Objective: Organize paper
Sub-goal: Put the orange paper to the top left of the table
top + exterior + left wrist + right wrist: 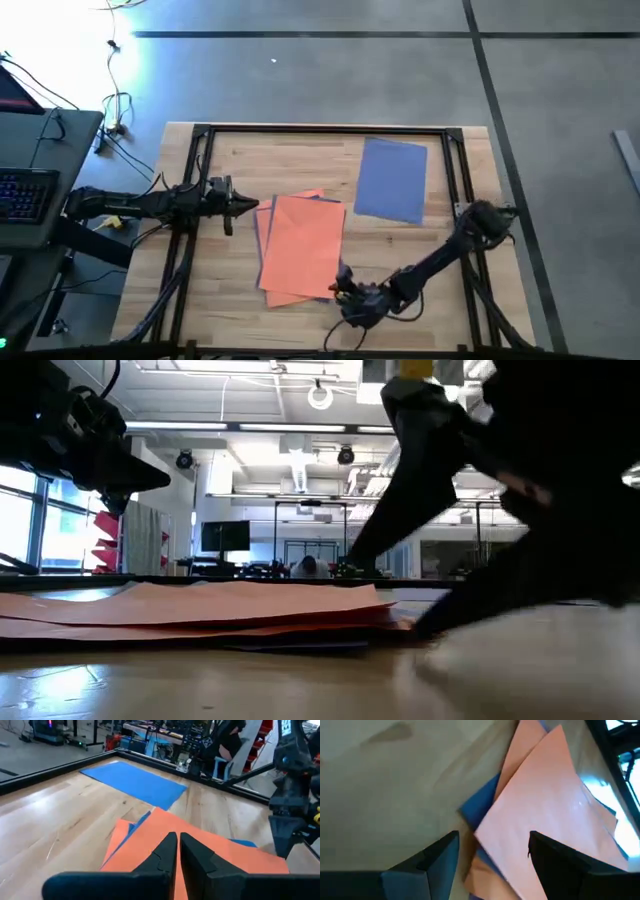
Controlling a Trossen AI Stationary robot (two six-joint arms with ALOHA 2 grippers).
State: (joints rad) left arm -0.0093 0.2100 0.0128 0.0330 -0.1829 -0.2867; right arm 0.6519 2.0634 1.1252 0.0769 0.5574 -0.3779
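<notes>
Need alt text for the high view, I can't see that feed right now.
Overhead: a messy pile of orange and blue paper lies mid-table, one blue sheet apart beyond it. The left hand, shut, sits at the pile's left edge; the right hand, open, at its near corner.

Two dark, jointed arms, each gripper [176, 851] with angular black fingers.

A robotics lab or workshop is showing here: a wooden table [230, 160] framed in black metal rails [320, 129] is standing on a grey concrete floor [350, 80], cables [115, 100] are trailing beside a keyboard [25, 190], and monitors [225, 537] and ceiling lights [320, 398] are filling the open hall behind.
</notes>
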